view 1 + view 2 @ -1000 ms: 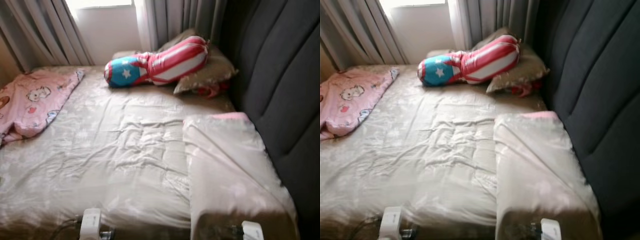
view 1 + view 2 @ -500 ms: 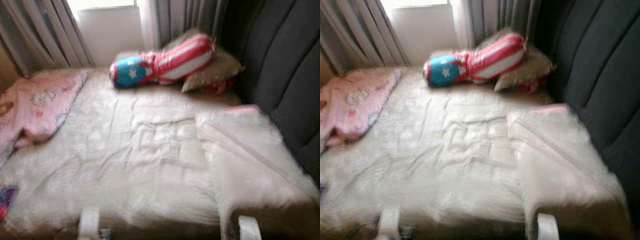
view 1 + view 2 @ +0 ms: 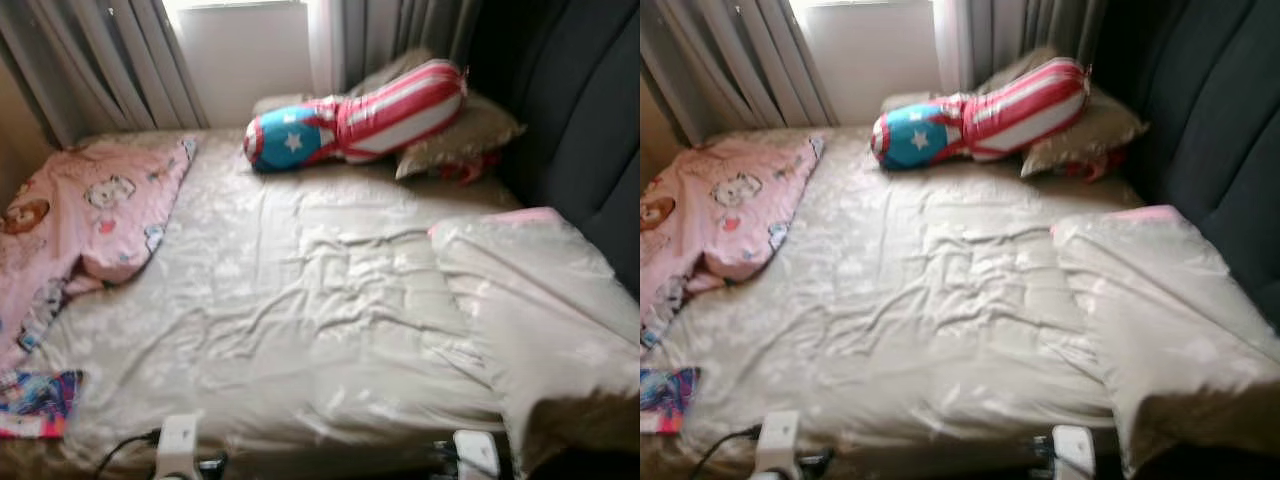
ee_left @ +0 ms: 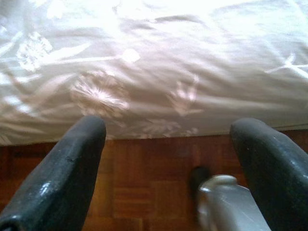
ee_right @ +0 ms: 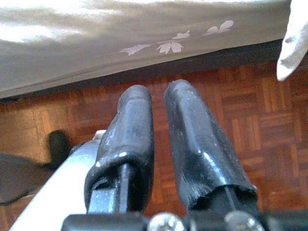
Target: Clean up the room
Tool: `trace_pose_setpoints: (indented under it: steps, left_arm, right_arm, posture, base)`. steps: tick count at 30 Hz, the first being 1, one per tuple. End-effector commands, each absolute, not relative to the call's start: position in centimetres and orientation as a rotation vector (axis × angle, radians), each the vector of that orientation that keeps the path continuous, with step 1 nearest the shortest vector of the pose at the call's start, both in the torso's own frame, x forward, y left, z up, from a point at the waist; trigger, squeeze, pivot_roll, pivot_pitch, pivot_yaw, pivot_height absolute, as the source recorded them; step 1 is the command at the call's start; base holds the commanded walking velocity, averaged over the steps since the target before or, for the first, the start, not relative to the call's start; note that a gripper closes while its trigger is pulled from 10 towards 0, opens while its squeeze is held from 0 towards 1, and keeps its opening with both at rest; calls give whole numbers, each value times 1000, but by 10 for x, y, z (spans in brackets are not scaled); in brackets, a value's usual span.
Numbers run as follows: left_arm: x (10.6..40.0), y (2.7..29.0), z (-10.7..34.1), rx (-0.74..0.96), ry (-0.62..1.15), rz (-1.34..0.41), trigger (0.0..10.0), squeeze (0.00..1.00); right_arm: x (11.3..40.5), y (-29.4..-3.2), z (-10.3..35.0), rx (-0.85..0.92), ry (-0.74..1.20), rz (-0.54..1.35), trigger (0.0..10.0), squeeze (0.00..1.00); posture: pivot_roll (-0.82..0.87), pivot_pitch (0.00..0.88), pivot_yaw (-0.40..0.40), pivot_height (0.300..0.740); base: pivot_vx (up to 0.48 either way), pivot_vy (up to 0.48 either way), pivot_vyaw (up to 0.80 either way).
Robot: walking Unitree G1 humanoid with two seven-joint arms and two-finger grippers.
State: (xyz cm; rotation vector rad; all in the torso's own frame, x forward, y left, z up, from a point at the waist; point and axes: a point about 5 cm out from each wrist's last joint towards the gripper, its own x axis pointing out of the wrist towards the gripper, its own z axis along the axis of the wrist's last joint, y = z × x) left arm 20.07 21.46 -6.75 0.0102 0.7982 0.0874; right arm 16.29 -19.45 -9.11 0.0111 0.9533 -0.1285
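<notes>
Left claw (image 4: 166,127) spread, right claw (image 5: 159,103) closed, beside bed (image 3: 300,330).

Beige floral-print bedspread (image 3: 300,300), pink cartoon-print blanket (image 3: 90,210) at left, far bolster (image 3: 360,120) — red-white stripes, blue end with white star — dark grey headboard (image 3: 590,130) at right

- A bed (image 3: 300,330) under a wrinkled beige sheet.
- A pink cartoon blanket (image 3: 90,215) along the bed's left edge.
- A red-striped, blue-starred pillow (image 3: 355,120) at the far edge, leaning on a beige pillow (image 3: 465,140).
- A folded beige duvet (image 3: 545,310) at the right edge.
</notes>
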Motion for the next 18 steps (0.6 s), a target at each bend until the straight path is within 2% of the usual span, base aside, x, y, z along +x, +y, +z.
trace_pose_setpoints:
  steps: [1,6,18]
  left_arm:
    - [198,221,-68,10,815,113,10000,0]
    - [199,221,-68,5,816,119,10000,0]
    - [198,219,-69,3,821,122,10000,0]
  right_arm:
    - [169,-189,-89,15,937,-114,10000,0]
    - [168,-188,-90,4,949,-107,10000,0]
    - [167,-190,-90,8,952,-103,10000,0]
  posture:
    - [-131,0,27,740]
    - [-124,0,21,740]
    - [-143,0,12,740]
  base:
    - [0,480,0]
    - [0,480,718]
    - [0,480,0]
